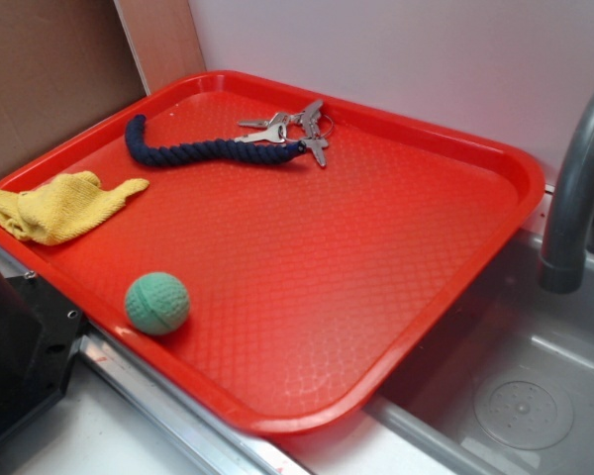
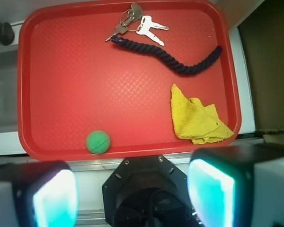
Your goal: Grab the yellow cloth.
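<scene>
Our tool (image 2: 132, 189) is wide open and holds nothing. It hangs high above the near edge of the red plastic tray (image 2: 66, 85). We judge that the reach has not begun. The soft yellow terry cloth (image 2: 197, 119) lies bunched in the tray's near corner, touching the rim. Next, we must go down over it and pinch. The green rubber ball (image 2: 98, 142) sits along the same near edge, well apart. Farther off lie a dark blue rope (image 2: 175, 60) and silver keys (image 2: 138, 23). A grey sink (image 1: 520, 396) and tap (image 1: 574, 198) are beside the tray.

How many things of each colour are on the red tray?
Yellow: 1, the cloth
Green: 1, the ball
Dark blue: 1, the rope
Silver: 1, the bunch of keys
Total: 4
</scene>
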Robot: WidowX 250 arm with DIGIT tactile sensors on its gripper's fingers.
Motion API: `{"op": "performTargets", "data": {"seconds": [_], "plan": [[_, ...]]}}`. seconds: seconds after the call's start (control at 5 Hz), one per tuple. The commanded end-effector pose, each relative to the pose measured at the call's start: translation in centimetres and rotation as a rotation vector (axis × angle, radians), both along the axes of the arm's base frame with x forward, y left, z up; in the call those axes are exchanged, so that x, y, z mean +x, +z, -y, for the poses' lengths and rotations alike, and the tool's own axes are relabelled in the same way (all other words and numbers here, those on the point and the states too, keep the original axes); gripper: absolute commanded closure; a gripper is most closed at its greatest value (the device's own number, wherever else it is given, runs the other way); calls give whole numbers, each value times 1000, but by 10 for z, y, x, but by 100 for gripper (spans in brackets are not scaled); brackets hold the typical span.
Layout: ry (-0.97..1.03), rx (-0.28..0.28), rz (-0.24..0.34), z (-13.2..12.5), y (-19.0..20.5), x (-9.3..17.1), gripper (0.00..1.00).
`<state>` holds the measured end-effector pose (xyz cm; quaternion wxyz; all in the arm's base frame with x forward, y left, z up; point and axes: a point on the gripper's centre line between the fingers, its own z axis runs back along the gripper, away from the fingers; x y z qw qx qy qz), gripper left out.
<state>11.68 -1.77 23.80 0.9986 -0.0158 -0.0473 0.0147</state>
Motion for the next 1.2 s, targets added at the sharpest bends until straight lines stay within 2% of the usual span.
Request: {"op": "performTargets", "data": {"seconds": [0.0,0.2,0.4,0.8,1.0], "plan": [[0,0,0,0,0,0,0],[55,41,-101,-18,-33,7,0],[12,19,-102,-6,-23,10,0],[12,19,-102,-6,-23,10,0],[105,36,-51,-46,-72,16,0]]}}
